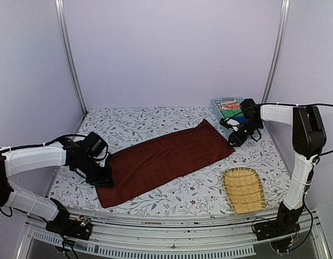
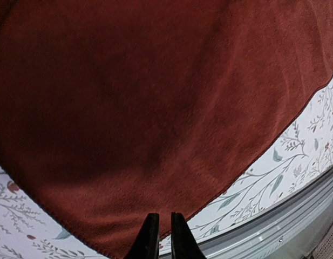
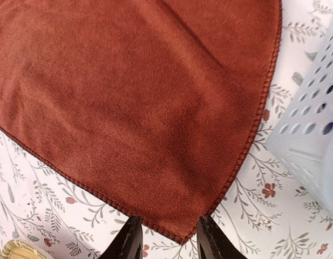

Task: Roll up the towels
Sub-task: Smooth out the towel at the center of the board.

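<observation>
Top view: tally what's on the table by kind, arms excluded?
Brown towel: 1
Plastic basket: 1
Wicker tray: 1
Cloths in the basket: 3 seen, orange-red cloth, green cloth and blue cloth; more may be hidden
Total: 6 seen

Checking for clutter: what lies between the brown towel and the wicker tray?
Nothing: only bare floral table cover separates towel from tray, per the top view.
</observation>
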